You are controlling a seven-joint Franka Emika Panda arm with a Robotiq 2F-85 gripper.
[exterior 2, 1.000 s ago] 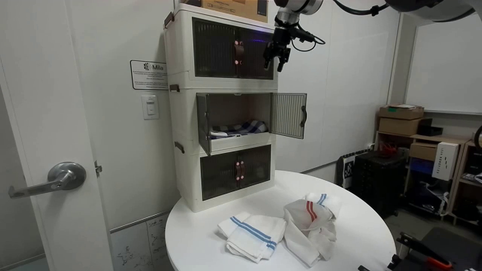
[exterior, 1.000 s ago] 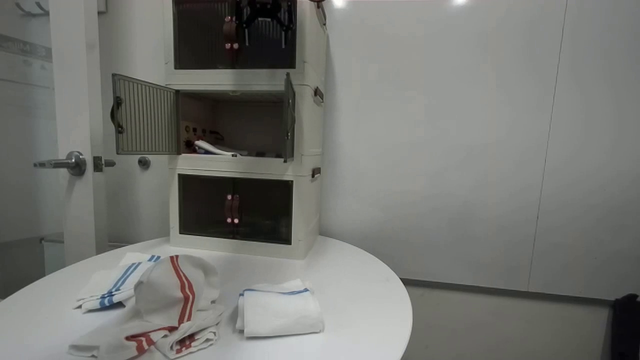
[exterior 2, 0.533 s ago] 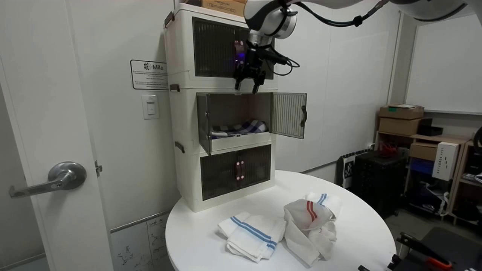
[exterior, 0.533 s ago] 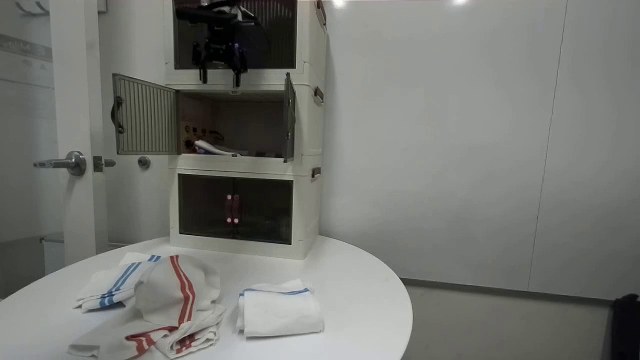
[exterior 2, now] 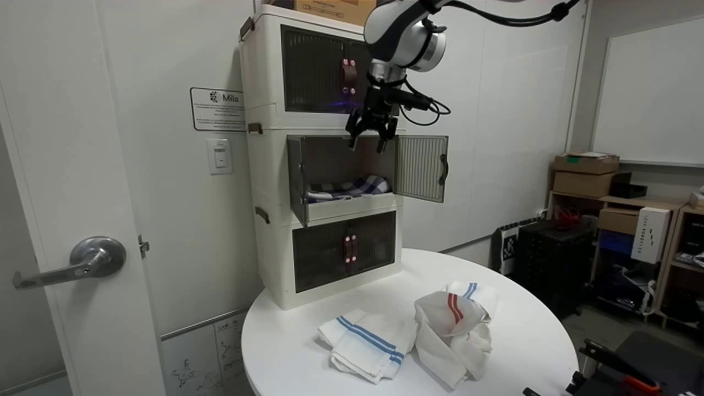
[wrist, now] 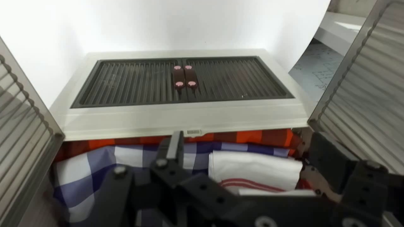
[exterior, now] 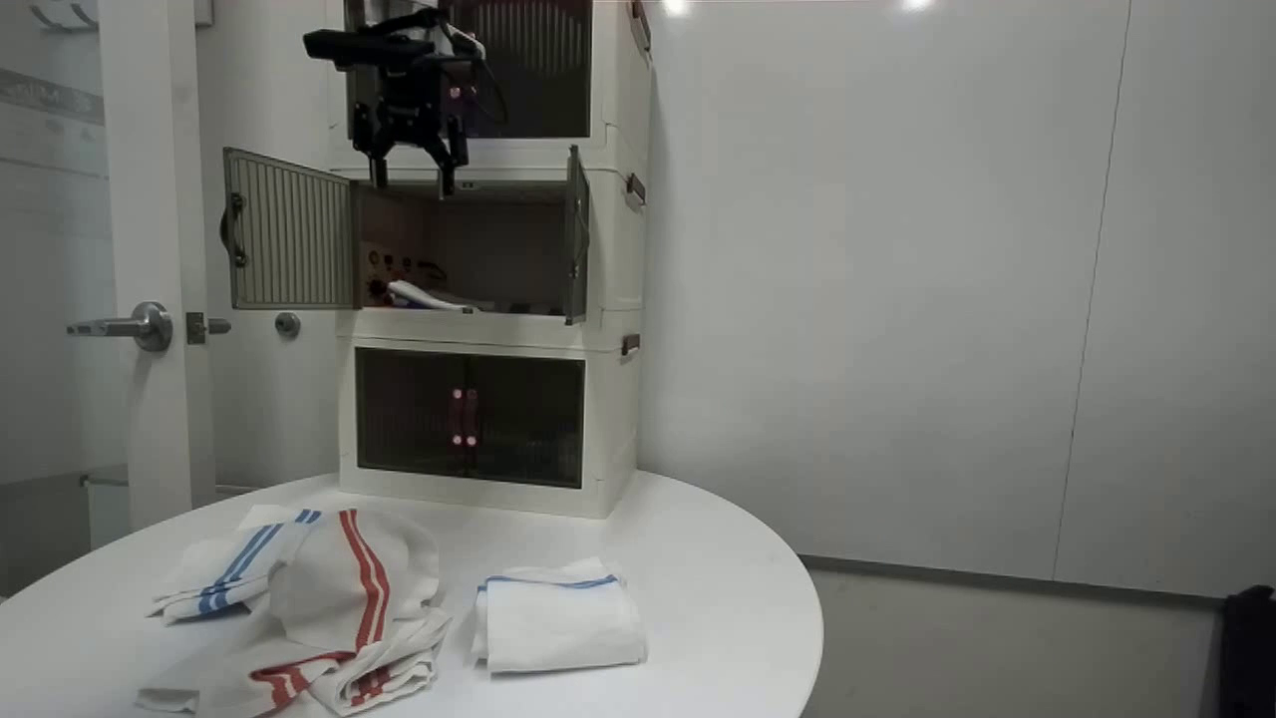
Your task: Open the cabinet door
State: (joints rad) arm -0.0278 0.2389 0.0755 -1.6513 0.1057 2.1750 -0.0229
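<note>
Both exterior views face the cabinet (exterior 2: 352,206), the nearer wrist view downward.

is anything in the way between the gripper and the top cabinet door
In both exterior views, nothing visible stands between the gripper and the top cabinet door; the open middle doors sit below it.

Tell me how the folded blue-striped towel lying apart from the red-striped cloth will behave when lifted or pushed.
The folded towel looks like soft cloth, so it will probably sag when lifted. Layers show at its left edge in an exterior view, so gripping only the top may unfold it. Lying flat on the table, it seems unlikely to roll or tip.
</note>
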